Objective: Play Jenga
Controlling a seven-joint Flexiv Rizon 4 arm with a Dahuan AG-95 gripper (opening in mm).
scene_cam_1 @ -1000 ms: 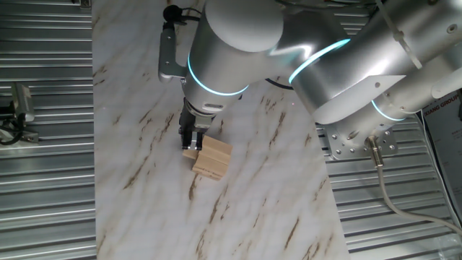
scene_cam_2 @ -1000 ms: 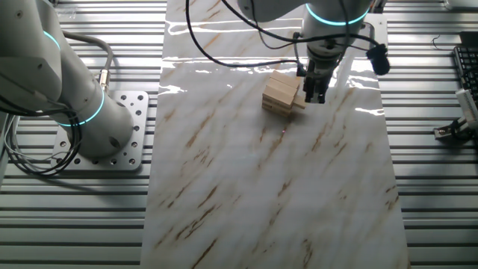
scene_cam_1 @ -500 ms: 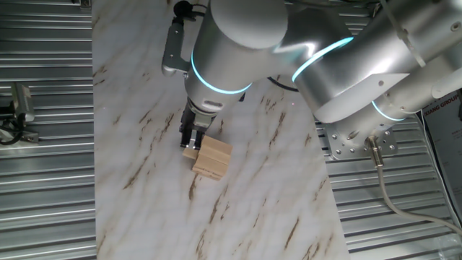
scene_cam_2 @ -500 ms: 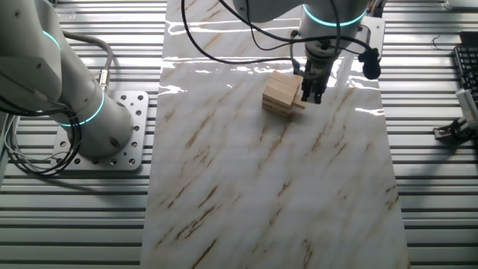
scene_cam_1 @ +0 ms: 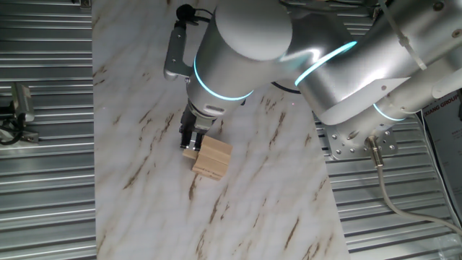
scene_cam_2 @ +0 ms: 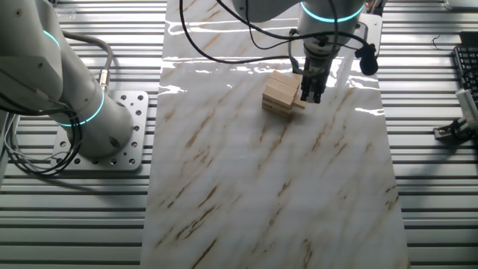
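One pale-tan Jenga stack (scene_cam_1: 212,158) (scene_cam_2: 282,93) of crosswise layers; one gripper (scene_cam_1: 190,141) (scene_cam_2: 308,95) at its 9 o'clock, jaws' state unclear.

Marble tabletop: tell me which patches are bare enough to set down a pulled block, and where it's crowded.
The marble tabletop is bare across the wide stretch between the Jenga stack and its near edge, and along the strip on the stack's side away from the gripper. It is crowded only right at the stack, where the gripper's jaws hover near a protruding block.
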